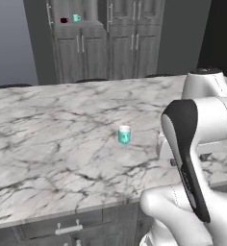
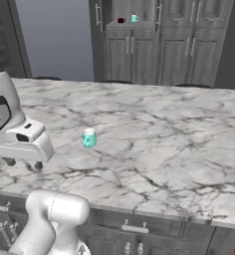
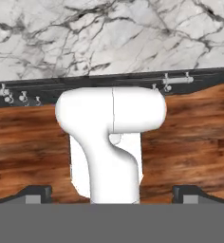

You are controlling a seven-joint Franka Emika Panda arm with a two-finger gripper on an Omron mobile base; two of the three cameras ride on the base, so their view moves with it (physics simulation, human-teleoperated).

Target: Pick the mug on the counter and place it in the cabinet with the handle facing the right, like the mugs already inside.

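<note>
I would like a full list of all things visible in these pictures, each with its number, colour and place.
mug: one, teal-green, standing alone on the counter, near the middle.
counter: one, white marble with grey veins, across the foreground, over grey drawer fronts.
drawer handles: several, light grey, on the drawer fronts below the counter edge.
cabinet: one, grey wood-grain, tall, behind the counter.
mugs in the cabinet: two, one dark red and one teal, side by side in the shelf niche.
floor: brown wood planks, below the counter in the hand view.
end effector: one, dark fingertips far apart, open, holding nothing.
</note>
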